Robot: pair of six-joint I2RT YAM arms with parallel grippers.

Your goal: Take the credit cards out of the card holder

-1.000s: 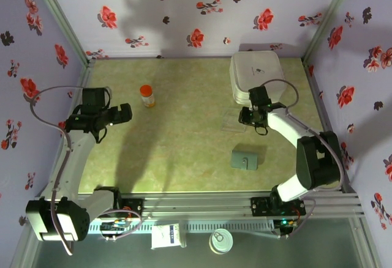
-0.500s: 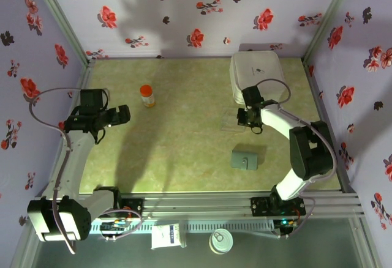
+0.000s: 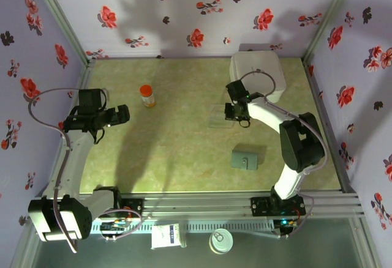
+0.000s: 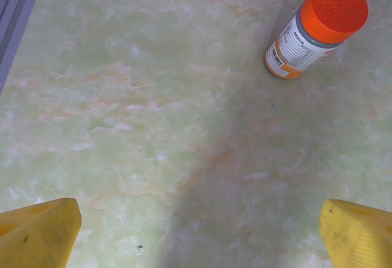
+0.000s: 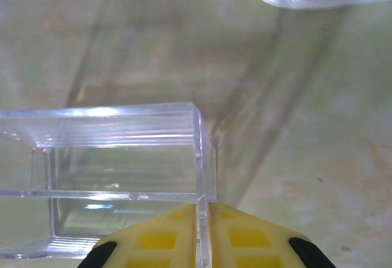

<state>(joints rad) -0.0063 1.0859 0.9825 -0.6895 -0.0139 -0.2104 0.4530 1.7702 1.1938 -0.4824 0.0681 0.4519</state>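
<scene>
Print on bottle label [image 4: 293, 40] illegible

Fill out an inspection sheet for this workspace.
Surface: green marbled table, no spills seen.
Job's things: card holder lies flat, apart from both tools.
Clutter: orange-capped bottle, white box, clear box.
Tools: left tool open above the table; right tool shut on the clear box's wall.
Cables: a grey cable loops off each arm.
Surroundings: floral walls.
</scene>
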